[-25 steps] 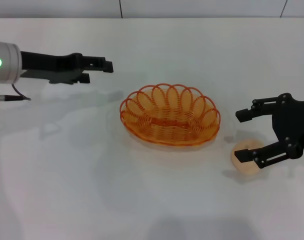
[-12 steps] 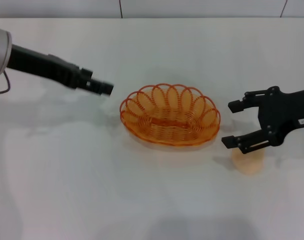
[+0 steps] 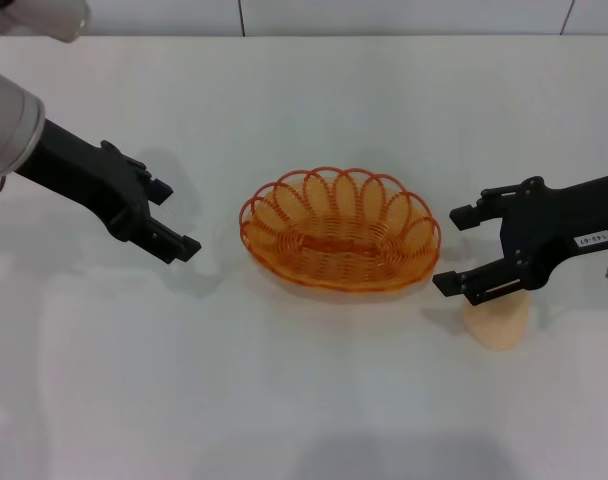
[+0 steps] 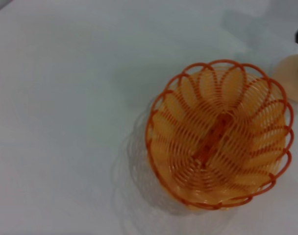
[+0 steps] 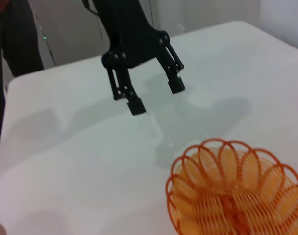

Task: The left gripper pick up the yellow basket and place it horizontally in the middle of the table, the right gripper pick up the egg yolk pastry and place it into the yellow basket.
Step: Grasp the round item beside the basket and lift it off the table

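The yellow basket (image 3: 340, 230) lies empty and level in the middle of the white table (image 3: 284, 400); it also shows in the left wrist view (image 4: 218, 134) and the right wrist view (image 5: 236, 191). My left gripper (image 3: 174, 218) is open, to the left of the basket and apart from it; it shows far off in the right wrist view (image 5: 154, 97). The egg yolk pastry (image 3: 496, 320) sits on the table right of the basket, also in the left wrist view (image 4: 292, 77). My right gripper (image 3: 456, 250) is open and empty, just above the pastry and beside the basket's right rim.
A grey wall (image 3: 284, 15) runs along the table's far edge. In the right wrist view a person's legs (image 5: 16, 44) stand beyond the table's far side.
My left gripper swung down and back to the left, away from the basket, and now shows open. My right gripper moved left and down.
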Robot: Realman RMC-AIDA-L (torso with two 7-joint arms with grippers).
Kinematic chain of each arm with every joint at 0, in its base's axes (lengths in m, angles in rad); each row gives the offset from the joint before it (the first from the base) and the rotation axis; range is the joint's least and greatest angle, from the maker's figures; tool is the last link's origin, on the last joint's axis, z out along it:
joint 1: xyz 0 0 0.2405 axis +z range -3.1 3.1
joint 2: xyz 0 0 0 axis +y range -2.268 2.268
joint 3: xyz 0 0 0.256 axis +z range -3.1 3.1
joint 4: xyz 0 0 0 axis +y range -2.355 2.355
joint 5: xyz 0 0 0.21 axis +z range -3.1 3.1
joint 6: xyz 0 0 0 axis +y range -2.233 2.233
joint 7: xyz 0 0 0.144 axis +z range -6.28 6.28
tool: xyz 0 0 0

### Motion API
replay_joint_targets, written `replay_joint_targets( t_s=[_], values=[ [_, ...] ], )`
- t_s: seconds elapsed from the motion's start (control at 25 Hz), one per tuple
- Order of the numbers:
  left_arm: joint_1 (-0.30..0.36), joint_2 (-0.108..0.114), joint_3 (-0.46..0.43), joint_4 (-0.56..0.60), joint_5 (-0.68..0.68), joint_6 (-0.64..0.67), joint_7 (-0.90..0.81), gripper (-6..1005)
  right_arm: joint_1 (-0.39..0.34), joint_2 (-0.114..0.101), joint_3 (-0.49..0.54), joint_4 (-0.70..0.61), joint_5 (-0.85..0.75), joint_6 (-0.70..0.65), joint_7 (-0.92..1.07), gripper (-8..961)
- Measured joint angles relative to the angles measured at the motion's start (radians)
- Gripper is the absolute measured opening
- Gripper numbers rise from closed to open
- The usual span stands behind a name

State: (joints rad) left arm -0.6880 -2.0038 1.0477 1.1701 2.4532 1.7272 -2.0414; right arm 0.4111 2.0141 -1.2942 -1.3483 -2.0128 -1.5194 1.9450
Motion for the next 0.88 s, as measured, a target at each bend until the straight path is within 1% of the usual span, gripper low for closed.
replay_joint_targets(
  t_s=[0.2, 0.32, 0.6, 0.8, 0.88],
  values=[
    [-0.002, -0.014, 0.006, 0.000, 0.002, -0.001, 0.025, 893, 0.002, -0.001, -0.002, -0.003, -0.057, -0.008, 0.049, 787],
    [0.000, -0.026, 0.008, 0.000, 0.001, -0.007, 0.027, 893, 0.003, -0.001, -0.002, -0.009, -0.098, -0.015, 0.071, 782],
    [0.004, -0.053, 0.007, -0.008, -0.002, -0.048, 0.028, 893, 0.001, -0.003, -0.002, -0.001, -0.140, -0.017, 0.077, 770],
    [0.010, -0.059, 0.005, -0.022, -0.003, -0.071, 0.026, 893, 0.000, -0.002, -0.002, 0.012, -0.156, -0.016, 0.073, 762],
    [0.011, -0.067, 0.004, -0.034, -0.007, -0.078, 0.025, 893, 0.000, -0.003, -0.002, 0.018, -0.156, -0.016, 0.072, 758]
  ],
)
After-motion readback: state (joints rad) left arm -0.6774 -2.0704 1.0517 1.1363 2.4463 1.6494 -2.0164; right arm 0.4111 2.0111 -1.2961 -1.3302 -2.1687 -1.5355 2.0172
